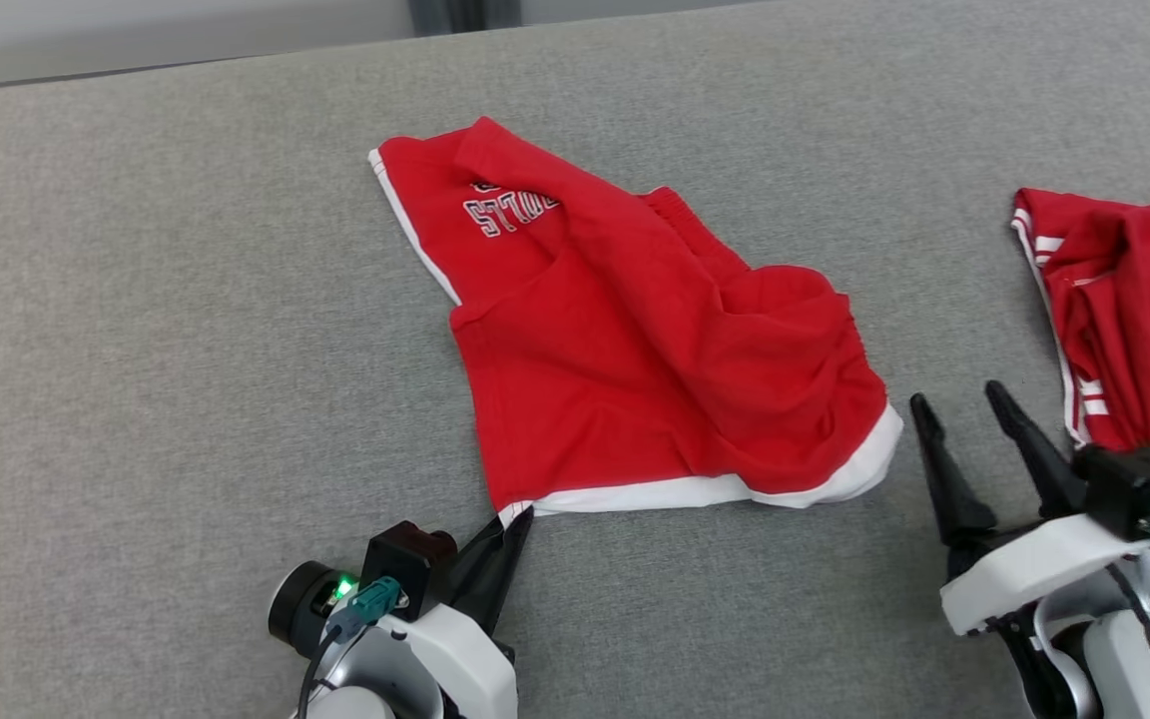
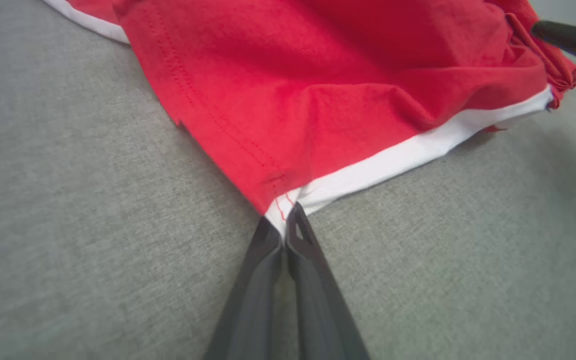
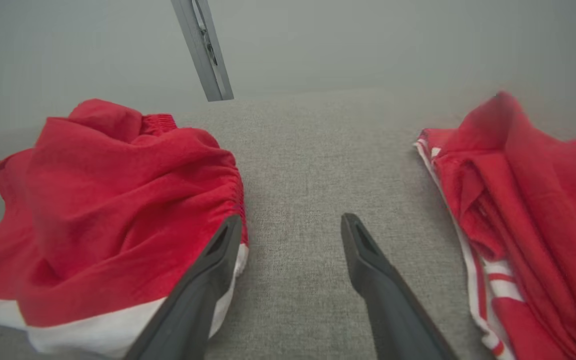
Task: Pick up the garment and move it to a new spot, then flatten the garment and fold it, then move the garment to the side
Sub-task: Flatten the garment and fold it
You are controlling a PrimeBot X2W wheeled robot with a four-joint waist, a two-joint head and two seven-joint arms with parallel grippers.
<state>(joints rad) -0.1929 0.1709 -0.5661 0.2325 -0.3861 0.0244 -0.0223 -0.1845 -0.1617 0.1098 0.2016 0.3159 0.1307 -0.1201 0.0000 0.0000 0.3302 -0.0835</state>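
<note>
The garment [image 1: 625, 340] is a pair of red shorts with a white hem and white lettering, lying rumpled on the grey cloth surface in the head view. My left gripper [image 1: 520, 519] is shut on the near left corner of its white hem; the left wrist view shows the garment [image 2: 318, 90] with that corner pinched between the closed fingertips of the left gripper [image 2: 284, 222]. My right gripper [image 1: 954, 399] stands open beside the garment's near right corner, nothing between its fingers. In the right wrist view the right gripper [image 3: 293, 225] is open over bare cloth, the garment [image 3: 108, 200] at its left finger.
A second red garment with white stripes [image 1: 1124, 320] lies bunched at the right edge, also seen as the striped garment [image 3: 518, 215] right of my right gripper. The grey surface [image 1: 186, 350] stretches wide to the left and far side. A grey post [image 3: 203, 50] stands beyond.
</note>
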